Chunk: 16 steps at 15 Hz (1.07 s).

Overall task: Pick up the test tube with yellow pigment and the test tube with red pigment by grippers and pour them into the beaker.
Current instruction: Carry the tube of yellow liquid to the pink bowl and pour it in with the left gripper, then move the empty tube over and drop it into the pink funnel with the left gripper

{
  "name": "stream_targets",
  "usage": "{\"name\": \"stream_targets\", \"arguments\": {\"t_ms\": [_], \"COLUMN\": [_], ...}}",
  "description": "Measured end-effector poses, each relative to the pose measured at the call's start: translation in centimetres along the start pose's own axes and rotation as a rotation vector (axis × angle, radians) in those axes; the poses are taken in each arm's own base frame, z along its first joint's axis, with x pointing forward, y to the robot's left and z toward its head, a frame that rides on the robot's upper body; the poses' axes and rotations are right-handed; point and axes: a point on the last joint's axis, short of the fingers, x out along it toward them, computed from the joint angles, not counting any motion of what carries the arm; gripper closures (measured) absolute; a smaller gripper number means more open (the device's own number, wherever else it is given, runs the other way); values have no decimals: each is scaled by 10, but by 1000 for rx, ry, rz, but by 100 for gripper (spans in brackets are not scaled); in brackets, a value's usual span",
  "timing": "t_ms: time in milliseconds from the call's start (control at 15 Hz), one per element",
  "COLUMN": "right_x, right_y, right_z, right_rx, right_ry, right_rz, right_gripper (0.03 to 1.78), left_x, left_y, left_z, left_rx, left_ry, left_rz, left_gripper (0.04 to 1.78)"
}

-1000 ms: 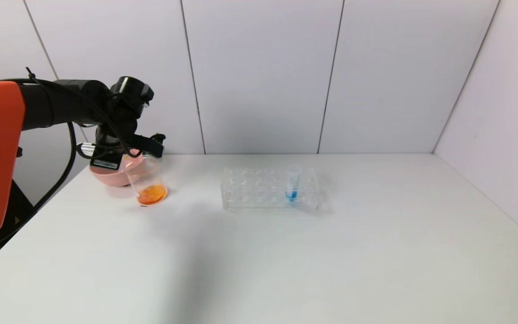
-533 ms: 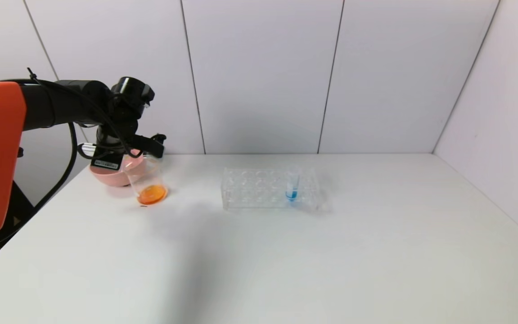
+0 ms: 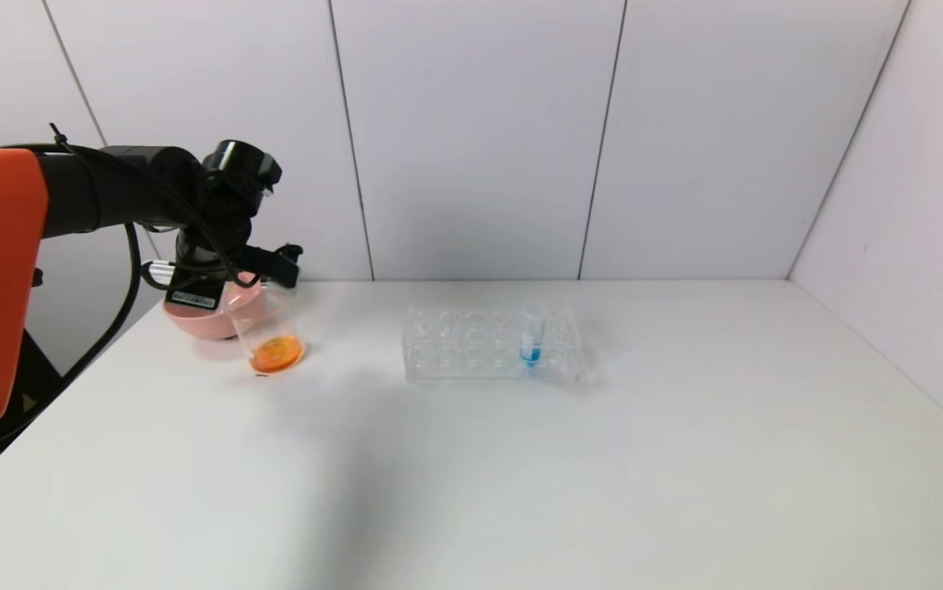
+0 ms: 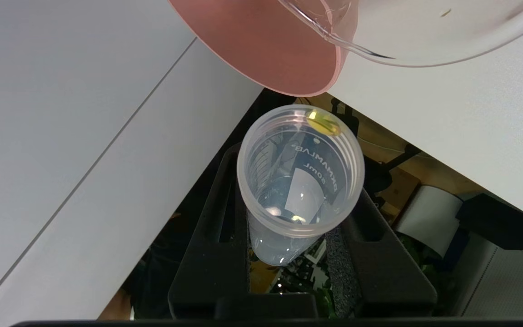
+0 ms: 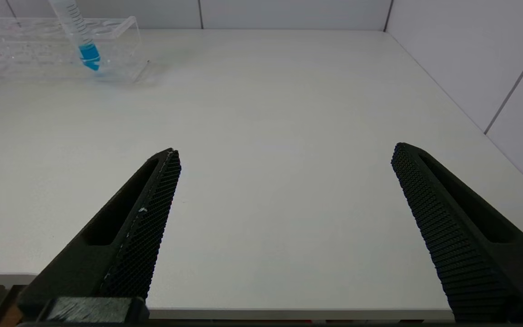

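At the left of the head view, the left pincer (image 3: 262, 266) is held over the beaker (image 3: 268, 332) and the pink bowl (image 3: 192, 321), which stand touching at the far left of the bench (image 3: 520, 459). In the left wrist view the pincer's pads are seen pressed against the test tube with yellow pigment (image 4: 300, 181), pinched near its lower end with its open mouth turned toward the camera. The tube appears almost drained: only a small yellow drop is left at its rim, close beside the bowl's edge at the top of that frame. The tipped hold is judged to be meant for draining the last liquid. An orange pool is visible in the bottom of the beaker, so both pigments are probably already poured and mixed there. The test tube with red pigment cannot be found in any view.

At the centre of the head view the clear tube rack (image 3: 471, 344) holds only the blue-liquid tube (image 3: 532, 336), which is no part of the task.

The right pincer (image 5: 284, 204) is spread wide and empty, parked low over the near right part of the bench, well apart from the rack.
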Motion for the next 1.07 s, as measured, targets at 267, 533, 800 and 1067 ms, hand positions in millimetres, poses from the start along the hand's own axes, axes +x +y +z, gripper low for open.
{"name": "stream_targets", "arguments": {"t_ms": [267, 533, 800, 1067], "right_x": [0, 0, 0, 0], "right_y": [0, 0, 0, 0], "right_z": [0, 0, 0, 0], "right_rx": [0, 0, 0, 0], "right_ry": [0, 0, 0, 0], "right_rz": [0, 0, 0, 0], "right_gripper": [11, 11, 11, 11], "left_x": [0, -1, -9, -21], "left_y": [0, 1, 5, 10], "left_z": [0, -1, -7, -16], "left_rx": [-1, -18, -135, -326], "left_ry": [0, -2, -26, -130], "left_rz": [0, 5, 31, 47], "left_gripper": [133, 133, 133, 133]}}
